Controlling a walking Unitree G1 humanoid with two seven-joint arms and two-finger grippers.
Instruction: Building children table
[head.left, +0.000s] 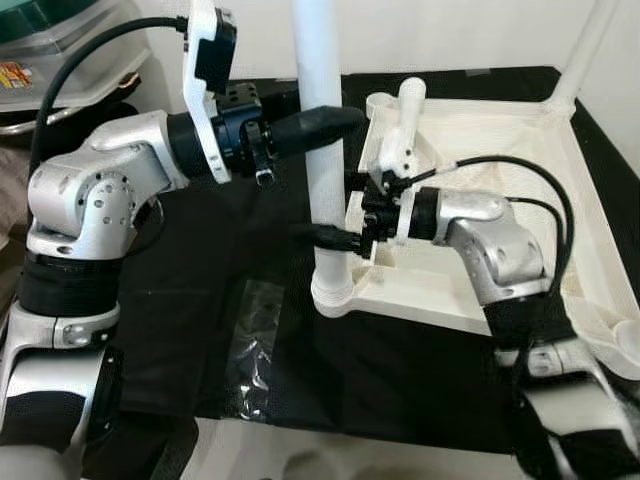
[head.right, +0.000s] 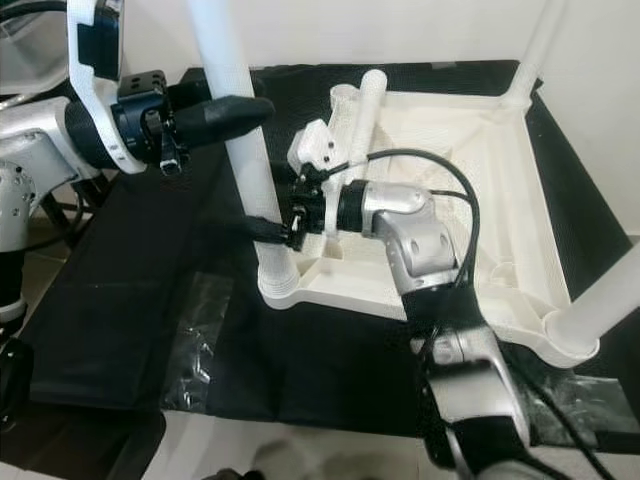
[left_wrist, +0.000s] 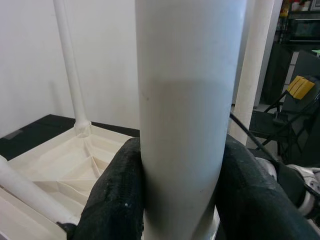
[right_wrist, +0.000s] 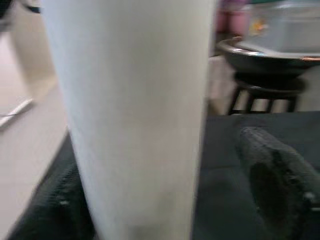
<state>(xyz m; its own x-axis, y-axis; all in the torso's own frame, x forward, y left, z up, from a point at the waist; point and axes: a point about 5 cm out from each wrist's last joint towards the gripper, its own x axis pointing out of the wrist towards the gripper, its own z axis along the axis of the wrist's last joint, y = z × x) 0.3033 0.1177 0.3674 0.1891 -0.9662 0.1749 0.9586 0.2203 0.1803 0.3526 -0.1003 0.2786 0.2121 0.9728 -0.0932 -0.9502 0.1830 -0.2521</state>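
Our left eye view: right gripper (head.left: 335, 238) straddles the white leg (head.left: 328, 190) near its socket on the upturned tabletop (head.left: 590, 250), centre frame. Left wrist view: left gripper (left_wrist: 182, 200) fingers pressed against that leg. Right wrist view: one finger (right_wrist: 277, 185) apart from it.

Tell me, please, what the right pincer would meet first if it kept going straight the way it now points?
Most likely the white table leg: the right pincer already has a finger on either side of it low down, so the leg sits directly in its line. The gap is hard to judge.
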